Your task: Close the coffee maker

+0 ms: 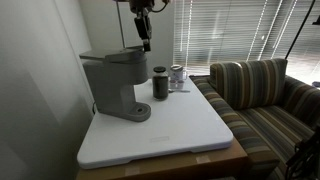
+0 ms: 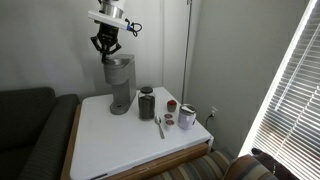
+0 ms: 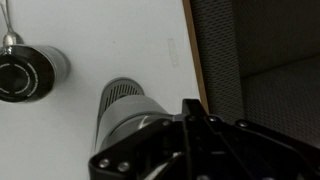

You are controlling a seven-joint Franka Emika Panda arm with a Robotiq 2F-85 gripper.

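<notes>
The grey coffee maker [image 1: 113, 85] stands at the back of the white table, near the wall; it also shows in the other exterior view [image 2: 120, 82]. Its top lid lies low on the head, and I cannot tell whether it is fully down. My gripper [image 1: 146, 42] hangs just above the overhanging front of the head, also seen from the other side [image 2: 107, 48]. In the wrist view the fingers [image 3: 190, 104] meet at a point over the grey machine [image 3: 122, 108]. The gripper looks shut and holds nothing.
A jar with a black lid stands beside the machine. A spoon [image 2: 160, 127], small lids and a white mug [image 2: 186, 118] lie near the table's edge. A striped sofa [image 1: 262, 95] borders the white table [image 1: 170, 130].
</notes>
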